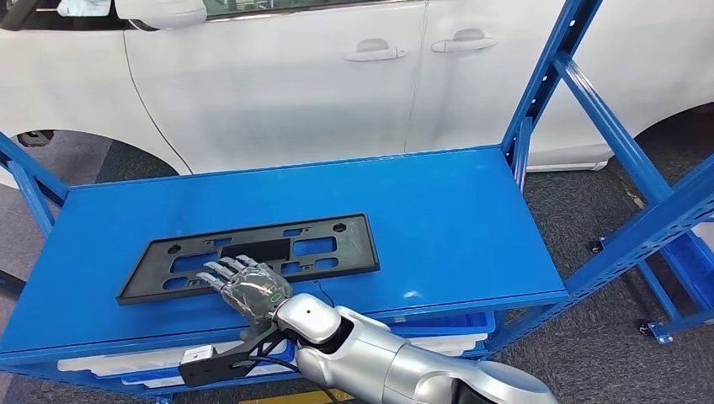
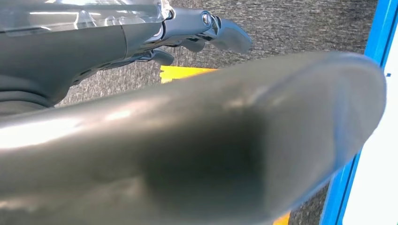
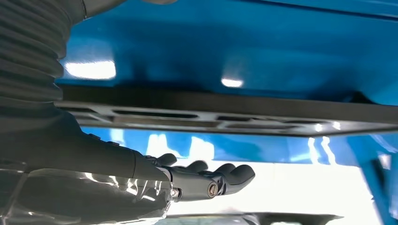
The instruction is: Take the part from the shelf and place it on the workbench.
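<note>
A white car (image 1: 278,76) is filling the top of the head frame behind the blue shelf (image 1: 455,219). The black part (image 1: 253,255) is lying flat at centre left. The right hand (image 1: 246,284) is moving over its near edge, fingers spread; whether it is grasping seems unclear. The left hand (image 2: 206,28) is hanging with fingers curled, largely hidden by a blurred grey body.

The right hand (image 3: 206,180) reaches in from nine o'clock with its dark fingers (image 3: 234,173) stretched out together toward three o'clock, apart from the flat black plate frame (image 3: 225,115) with cut-outs that lies across the glossy blue shelf surface (image 3: 225,42).
</note>
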